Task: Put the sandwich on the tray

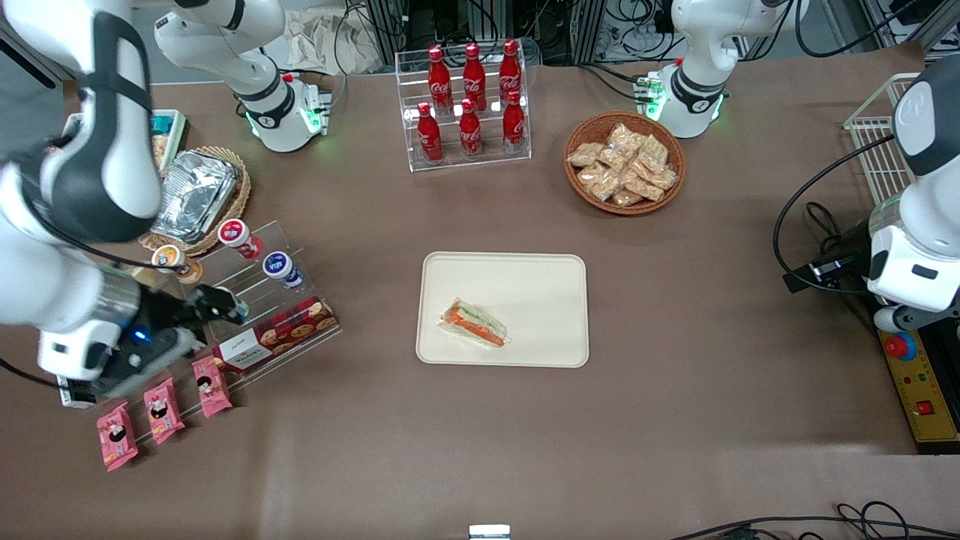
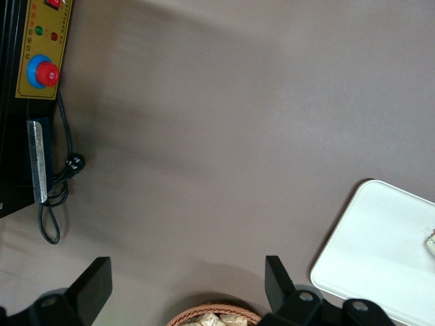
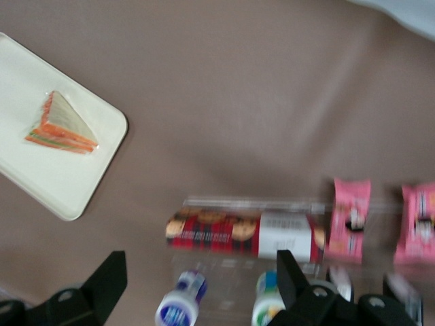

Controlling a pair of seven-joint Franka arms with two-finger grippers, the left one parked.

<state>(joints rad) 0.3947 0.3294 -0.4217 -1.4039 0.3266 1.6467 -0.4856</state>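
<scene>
Front view: the sandwich (image 1: 473, 322) is seen lying on the tray (image 1: 525, 277); the "Coca-Cola" bottles (image 1: 470, 101) are set farther from the camera than the tray. Right wrist view: the gripper (image 3: 197, 285) is held above the plaid cookie box (image 3: 241, 234) — jaws spread, nothing grasped — well apart from the tray.

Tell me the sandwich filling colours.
Orange-red and green stripes on the sandwich, clearest in the right wrist view.
</scene>
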